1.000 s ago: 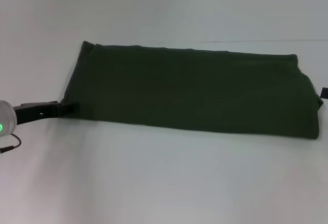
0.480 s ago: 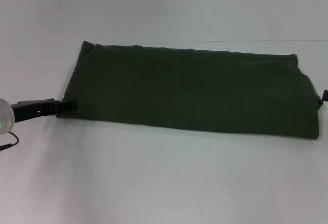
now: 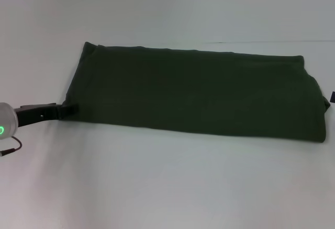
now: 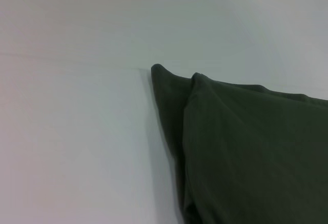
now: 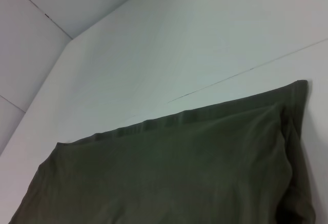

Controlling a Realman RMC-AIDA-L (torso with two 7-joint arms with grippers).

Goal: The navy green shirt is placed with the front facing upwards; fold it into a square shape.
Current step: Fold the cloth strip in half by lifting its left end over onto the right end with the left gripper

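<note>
In the head view, the left gripper (image 3: 72,108) is reaching in from about nine o'clock, its dark fingers lying low over the white table (image 3: 167,187) and meeting the near left corner of the navy green shirt (image 3: 199,95). The tips are lying at the cloth's edge, but how far apart they are, and whether they are pinching the fabric or only touching it, cannot be told (the black fingers are blending into the dark cloth there).

The shirt is lying as a long folded band across the middle of the table, running from nine o'clock to three o'clock, plain olive side up. Its far edge is lying straight, its near edge slanting slightly downward toward the right, and its left end narrowing toward the far corner. The left wrist view is showing that left end as two stacked layers (image 4: 246,147) with rounded corners, bare table beside them.

Wide open table is stretching toward six o'clock, and a narrower strip toward twelve o'clock.

At three o'clock, the right gripper (image 3: 332,97) is showing only as a small dark sliver at the picture's border, just beside the shirt's right end; its jaws cannot be made out. The right wrist view is looking over that end (image 5: 169,172), where a folded hem is running along the far edge.
</note>
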